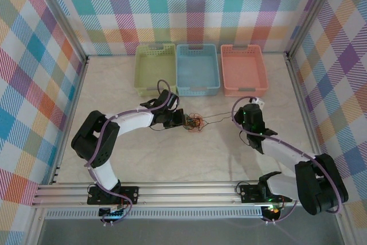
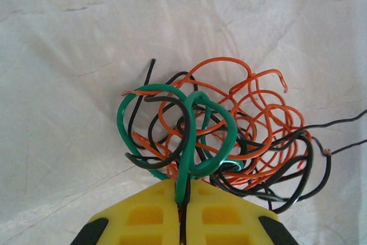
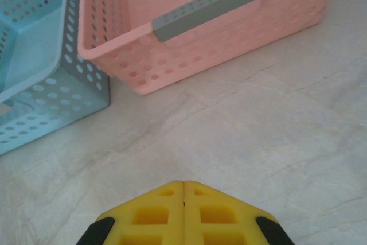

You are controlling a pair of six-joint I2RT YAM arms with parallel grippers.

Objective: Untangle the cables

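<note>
Pale table (image 1: 200, 153). Left gripper (image 2: 182, 194) shut tight on green wire (image 2: 184, 167) (stuck in cables (image 2: 229, 124)). Right gripper (image 3: 183, 190) shut, nothing seen inside. Pull slowly, no yanking.

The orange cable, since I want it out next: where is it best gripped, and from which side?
I'd grip the orange cable by its hooked free end, upper right of the bunch in the left wrist view, coming from the far right: it juts clear of the green loops, away from the left gripper.
</note>
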